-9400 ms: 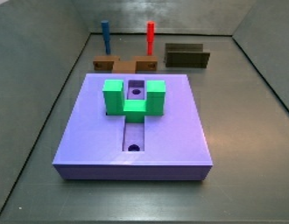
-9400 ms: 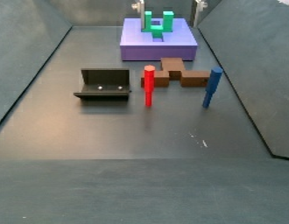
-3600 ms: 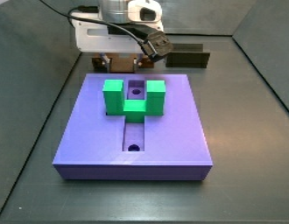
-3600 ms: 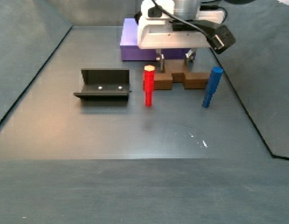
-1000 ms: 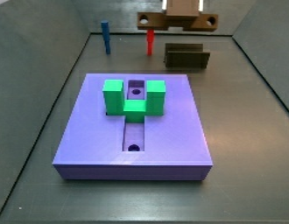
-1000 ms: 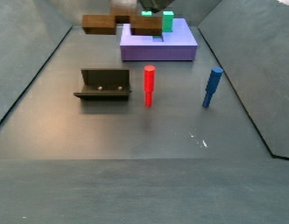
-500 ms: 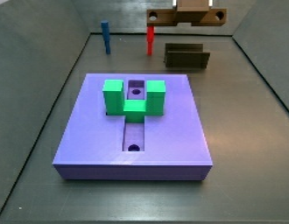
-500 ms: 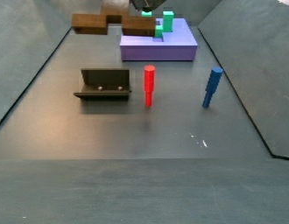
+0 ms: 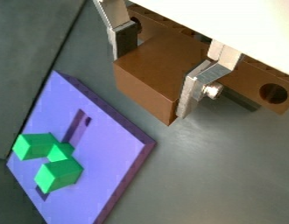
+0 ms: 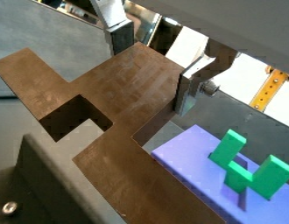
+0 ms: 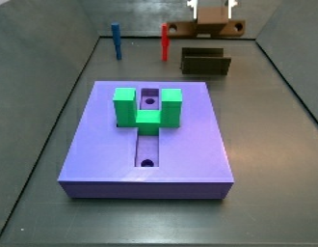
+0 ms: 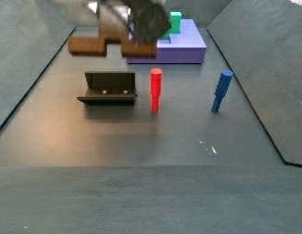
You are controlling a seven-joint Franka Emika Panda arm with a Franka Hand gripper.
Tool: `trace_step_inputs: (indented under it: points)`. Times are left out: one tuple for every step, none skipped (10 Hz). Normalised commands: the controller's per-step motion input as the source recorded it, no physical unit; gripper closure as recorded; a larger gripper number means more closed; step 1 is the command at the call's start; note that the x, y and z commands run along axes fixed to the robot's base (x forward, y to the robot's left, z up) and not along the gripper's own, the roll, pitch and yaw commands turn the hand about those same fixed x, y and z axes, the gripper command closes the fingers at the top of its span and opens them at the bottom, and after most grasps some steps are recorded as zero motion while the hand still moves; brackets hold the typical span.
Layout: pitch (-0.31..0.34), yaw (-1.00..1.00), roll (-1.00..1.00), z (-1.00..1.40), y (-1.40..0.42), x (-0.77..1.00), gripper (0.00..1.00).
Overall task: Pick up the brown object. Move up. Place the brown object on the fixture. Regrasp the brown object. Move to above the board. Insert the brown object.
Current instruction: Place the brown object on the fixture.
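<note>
Both wrist views show the gripper (image 9: 165, 63) clamped on the brown object (image 9: 171, 72); the board (image 9: 77, 166) lies well below it, the fixture (image 12: 108, 89) beneath.

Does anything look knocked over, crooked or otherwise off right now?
Nothing stands out. The gripper holds the brown object in the air above the fixture. The red peg and blue peg stand upright, and the green block sits squarely on the board.
</note>
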Motion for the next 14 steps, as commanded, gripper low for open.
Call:
trace_step_inputs:
  points:
    - [0.000,-0.01,-0.05,-0.01,0.03,0.00,1.00]
    - [0.000,0.00,0.00,0.00,0.03,0.00,1.00]
    - [0.000,0.07,0.00,-0.15,0.00,0.00,1.00]
    - [-0.211,0.00,-0.05,-0.42,0.00,-0.08,1.00]
    - [-0.180,0.00,-0.10,-0.43,0.00,0.01,1.00]
    - [-0.057,0.00,-0.07,-0.31,0.00,0.09,1.00]
    - [0.000,0.00,-0.05,-0.10,0.03,0.07,1.00]
    - [0.000,0.00,0.00,-0.04,0.15,0.00,1.00]
    - [0.000,0.00,0.03,-0.05,0.21,0.00,1.00]
    - [0.000,0.10,0.15,-0.14,0.23,0.09,1.00]
    - [0.000,0.10,0.11,-0.20,0.12,0.14,1.00]
    - [0.000,0.01,0.13,-0.25,0.00,0.16,1.00]
    - [0.000,0.00,0.16,-0.26,0.00,0.15,1.00]
    - [0.000,0.00,0.21,-0.22,0.08,0.10,1.00]
